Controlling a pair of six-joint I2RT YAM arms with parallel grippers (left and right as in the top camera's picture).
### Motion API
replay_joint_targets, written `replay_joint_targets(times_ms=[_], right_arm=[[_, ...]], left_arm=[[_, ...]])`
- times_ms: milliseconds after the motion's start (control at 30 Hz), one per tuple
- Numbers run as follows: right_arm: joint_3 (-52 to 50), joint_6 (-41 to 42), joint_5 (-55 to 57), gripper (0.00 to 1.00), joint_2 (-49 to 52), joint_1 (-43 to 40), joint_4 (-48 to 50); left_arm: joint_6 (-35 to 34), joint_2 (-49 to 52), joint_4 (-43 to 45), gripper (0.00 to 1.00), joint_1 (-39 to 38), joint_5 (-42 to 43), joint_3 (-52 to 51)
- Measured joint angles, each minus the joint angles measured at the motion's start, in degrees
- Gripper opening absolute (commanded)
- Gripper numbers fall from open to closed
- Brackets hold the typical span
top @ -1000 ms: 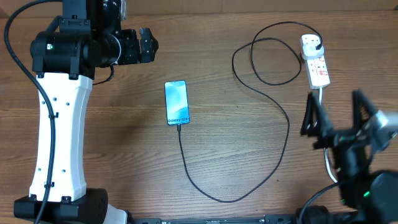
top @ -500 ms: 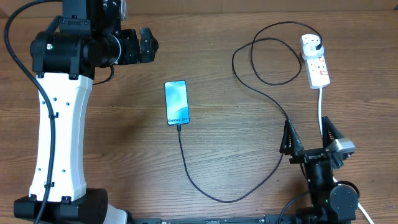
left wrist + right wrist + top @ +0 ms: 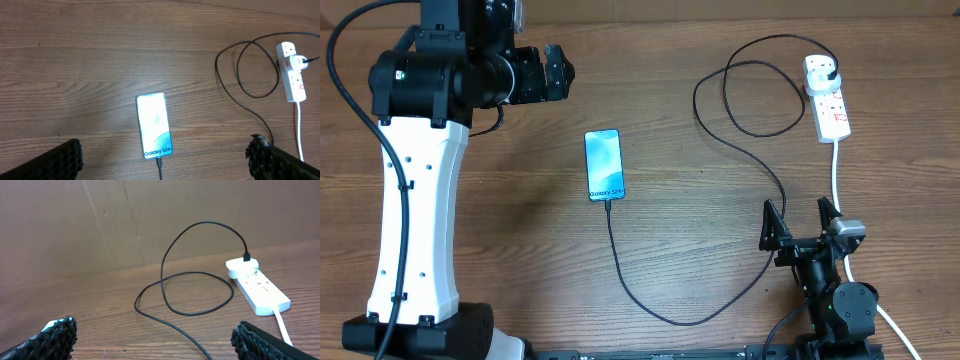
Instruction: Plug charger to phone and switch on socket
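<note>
The phone [image 3: 604, 165] is a slim, flat rectangle with a dark rim and a glossy pale blue screen carrying dark "Galaxy S24+" lettering, and it lies face up near the middle of the worktop [image 3: 680, 60], a matte brown surface with fine wood grain. The charger [image 3: 611, 240], a thin black rubbery cable, meets the phone's lower edge, sweeps in a broad curve to the phone's right, and coils into loose loops. It ends at a small white block seated on the far end of the socket [image 3: 828, 97]. How deeply the tip sits in the phone is too small to judge. The socket, a smooth white oblong strip with red markings, lies well to the phone's right. Its switch position cannot be made out. A thick white cord [image 3: 836, 175] runs from it and disappears behind the right arm. The left tool [image 3: 556, 72], black and ribbed, hangs above the worktop up and to the left of the phone with its jaws spread wide and nothing between them. Behind it stands the arm's white shell [image 3: 415, 200]. The right tool [image 3: 798, 222] sits right of the phone, just beside the cable's curve, likewise gaping and empty. In both wrist views only the knobbly black fingertips [image 3: 55, 335] show, cut off at the lower corners. Behind the worktop, beyond the phone, stands a plain brown panel [image 3: 100, 220] with faint seams.
</note>
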Motion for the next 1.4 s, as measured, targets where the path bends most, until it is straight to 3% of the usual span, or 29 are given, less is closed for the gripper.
replay_joint_targets(times_ms=[733,1000,1133,1400], right_arm=[[0.02,-0.02,0.00,1.00,0.00,0.00,0.00],[0.02,0.00,0.02,1.00,0.00,0.00,0.00],[0.00,-0.02,0.02,1.00,0.00,0.00,0.00],[0.02,0.00,0.00,1.00,0.00,0.00,-0.02]], left_arm=[[0.00,0.00,-0.26,1.00,0.00,-0.13,0.00],[0.09,-0.72,-1.03,1.00,0.00,-4.55,-0.98],[2.38,-6.32,11.32,1.00,0.00,-5.27,-8.92],[12.11,-29.35,47.06,1.00,0.04,-3.78,-41.11]])
